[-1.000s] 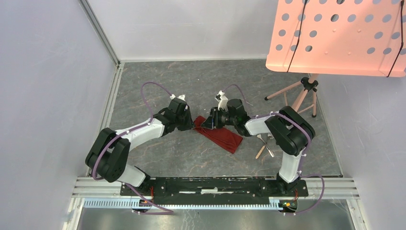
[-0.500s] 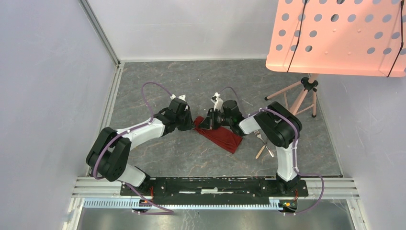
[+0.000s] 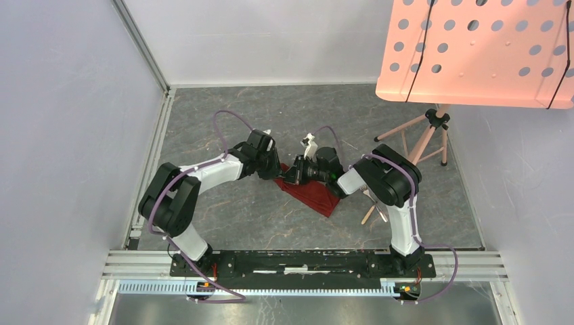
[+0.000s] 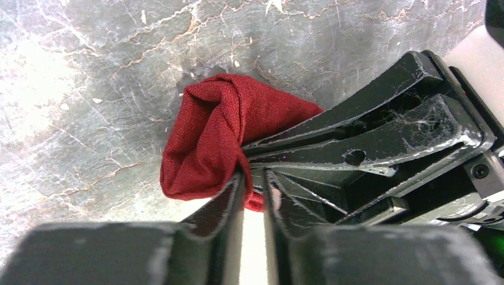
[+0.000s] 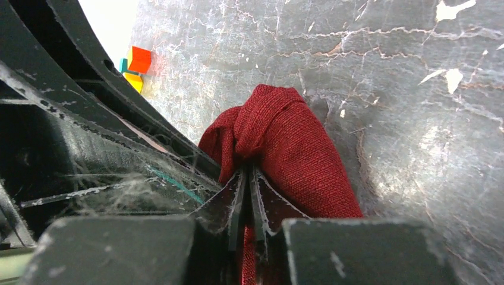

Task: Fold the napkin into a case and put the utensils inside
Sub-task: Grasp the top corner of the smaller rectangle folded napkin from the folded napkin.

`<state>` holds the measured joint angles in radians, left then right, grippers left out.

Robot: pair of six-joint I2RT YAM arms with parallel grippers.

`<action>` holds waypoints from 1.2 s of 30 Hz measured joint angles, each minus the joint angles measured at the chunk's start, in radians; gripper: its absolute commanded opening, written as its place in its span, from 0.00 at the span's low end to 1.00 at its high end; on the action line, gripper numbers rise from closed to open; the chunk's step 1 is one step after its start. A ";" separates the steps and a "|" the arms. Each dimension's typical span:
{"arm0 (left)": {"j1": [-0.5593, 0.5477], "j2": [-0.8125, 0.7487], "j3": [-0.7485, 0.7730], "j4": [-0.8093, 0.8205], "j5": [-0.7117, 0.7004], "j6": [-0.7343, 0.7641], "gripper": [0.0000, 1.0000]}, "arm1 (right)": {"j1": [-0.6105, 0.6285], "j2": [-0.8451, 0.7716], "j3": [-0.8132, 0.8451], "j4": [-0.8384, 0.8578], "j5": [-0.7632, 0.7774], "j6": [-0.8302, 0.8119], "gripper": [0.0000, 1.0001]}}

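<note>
**Two grippers on one end of the cloth; case unfinished, utensils not yet in**

Both arms meet over the middle of the grey marbled table [image 3: 257, 217], tips almost touching each other. The napkin [image 3: 318, 193] lies there as a narrow dark red strip running diagonally, its far end lifted and bunched where the two tools converge.

The right gripper [image 5: 246, 172] has its jaws pressed together on a gathered fold, with red cloth running down between them in the right wrist view. The left gripper [image 4: 254, 173] has its jaws nearly together, and a sliver of cloth shows between the tips. That reads as a pinch on the same bunched end, though a thin bright gap remains lower down.

As for progress, the cloth is already reduced to a strip, so some folding looks done. No flat, tidy pouch shows yet, because the pinched end is a rumpled lump rather than a crease. Whether any pocket opening exists, I cannot tell.

The utensils [image 3: 369, 212] rest on the table to the right of the strip, partly hidden behind the right arm and well clear of the cloth. Neither is inside anything.

What remains, by my judgement, is shaping this end into a usable case, then fetching both utensils and sliding them in.
</note>
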<state>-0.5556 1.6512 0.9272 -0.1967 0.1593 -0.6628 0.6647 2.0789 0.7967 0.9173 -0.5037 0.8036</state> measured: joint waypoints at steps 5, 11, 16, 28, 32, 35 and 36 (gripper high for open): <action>0.006 -0.011 -0.011 0.010 0.006 0.001 0.37 | -0.008 -0.031 0.000 -0.056 0.003 -0.012 0.19; 0.004 -0.087 -0.054 0.013 -0.004 0.001 0.39 | -0.010 -0.096 -0.010 -0.132 -0.021 -0.042 0.17; 0.004 -0.163 -0.072 0.013 -0.010 0.002 0.42 | -0.021 -0.136 -0.012 -0.161 -0.050 -0.068 0.24; 0.025 -0.213 -0.169 0.022 -0.033 -0.002 0.13 | -0.036 -0.103 -0.020 -0.151 -0.082 -0.071 0.05; 0.028 -0.160 -0.166 0.073 -0.024 -0.002 0.12 | -0.024 -0.061 -0.026 -0.109 -0.084 -0.057 0.01; 0.028 -0.107 -0.153 0.098 -0.011 -0.002 0.14 | -0.011 -0.042 -0.027 -0.063 -0.082 -0.052 0.01; 0.028 -0.099 -0.149 0.102 -0.007 -0.002 0.14 | -0.009 -0.037 -0.028 -0.049 -0.082 -0.048 0.00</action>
<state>-0.5278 1.5524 0.7780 -0.0944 0.1524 -0.6647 0.6559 2.0418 0.7685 0.8684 -0.5854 0.7555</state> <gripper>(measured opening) 0.132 0.013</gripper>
